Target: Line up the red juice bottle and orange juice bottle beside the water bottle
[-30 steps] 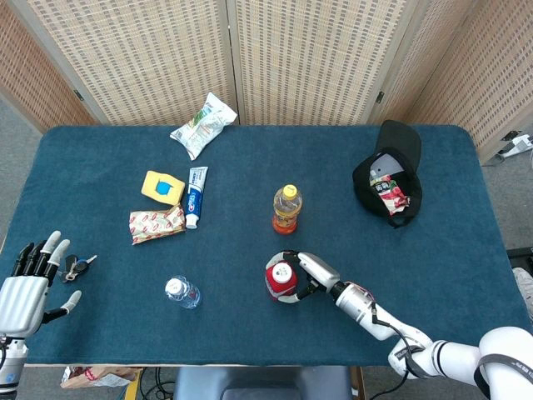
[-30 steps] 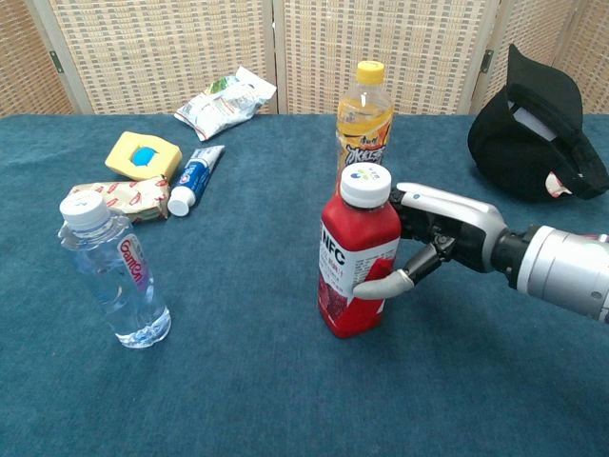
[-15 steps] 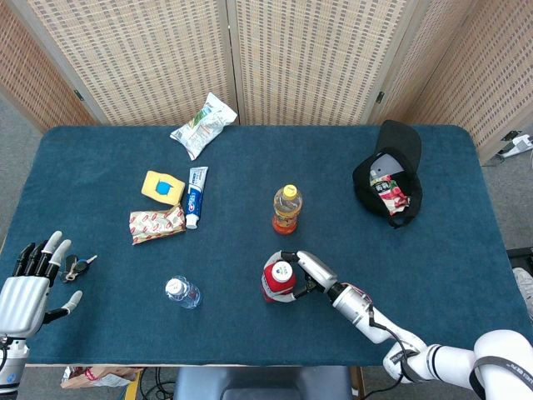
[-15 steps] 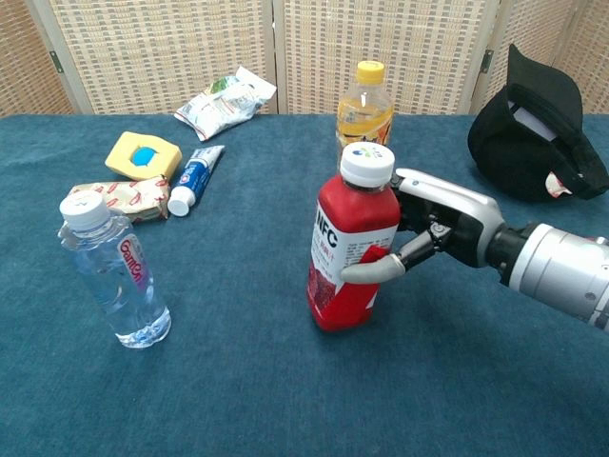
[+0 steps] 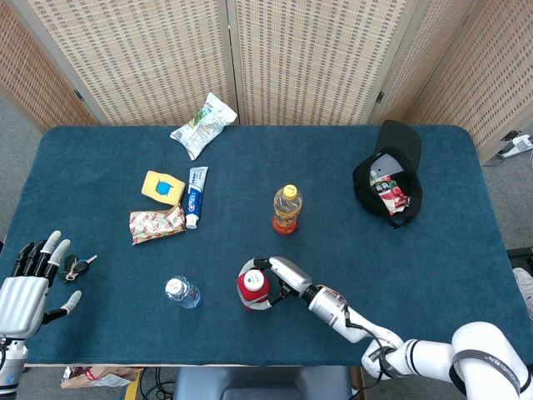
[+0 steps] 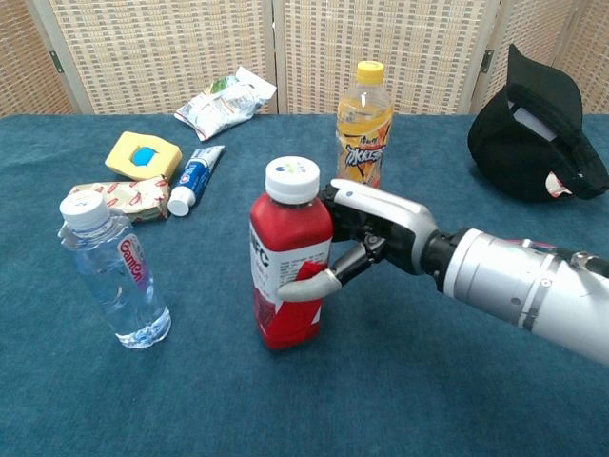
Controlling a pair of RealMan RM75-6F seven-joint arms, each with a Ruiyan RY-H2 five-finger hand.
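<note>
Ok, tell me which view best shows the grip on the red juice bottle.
The chest view: the right robot hand wraps the red juice bottle from the side, label and cap visible. The head view shows only the cap and fingers from above.

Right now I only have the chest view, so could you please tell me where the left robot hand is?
Observer: The left robot hand is at the near left corner of the blue-covered table, fingers spread, holding nothing.
Operator: Thank you. Is anything lying near it?
Observer: Yes, a small bunch of metal keys lies on the cloth just beside its fingers.
Operator: And seen from above, how do the two near bottles line up?
Observer: The white-capped red juice bottle, held by the right robot hand, is roughly level with the clear plastic water bottle, to its right, with open cloth between them.
</note>
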